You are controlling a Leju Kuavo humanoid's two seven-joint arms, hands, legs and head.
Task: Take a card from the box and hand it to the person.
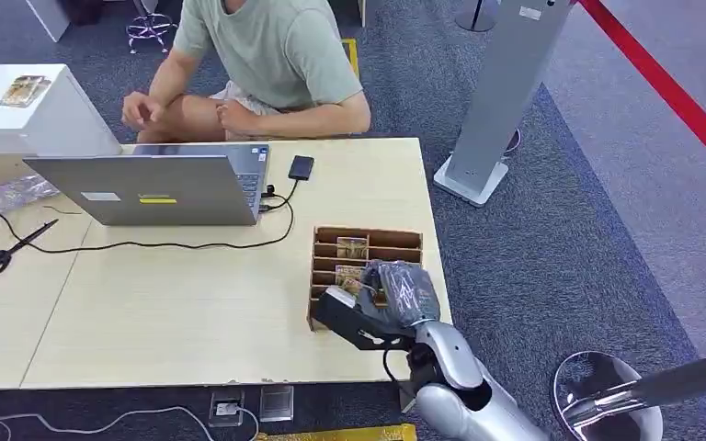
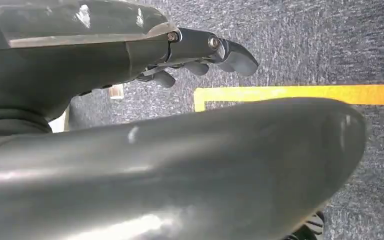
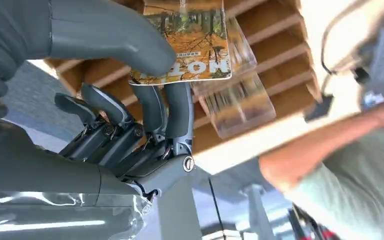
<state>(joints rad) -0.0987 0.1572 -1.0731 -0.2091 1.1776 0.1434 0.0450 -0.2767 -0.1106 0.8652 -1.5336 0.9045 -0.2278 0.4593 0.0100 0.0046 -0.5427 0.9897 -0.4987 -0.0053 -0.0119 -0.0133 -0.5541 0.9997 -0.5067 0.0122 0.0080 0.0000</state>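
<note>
A brown slotted box [image 1: 368,250] stands on the table near its right edge, with a card [image 1: 352,247] upright in a far slot. My right hand [image 1: 393,296] hovers over the box's near slots. In the right wrist view the thumb and fingers [image 3: 179,107] pinch an orange forest-print card [image 3: 190,47] just above the box [image 3: 270,30]. My left hand [image 2: 200,52] hangs beside my body over the carpet, fingers loosely curled, holding nothing. The person [image 1: 271,55] sits across the table with forearms resting near a laptop.
An open laptop [image 1: 152,188], a phone [image 1: 301,167] and a black cable lie on the table; scissors [image 1: 5,253] sit at the left. A grey stand [image 1: 487,110] and a chrome post with a round base are to the right on the carpet.
</note>
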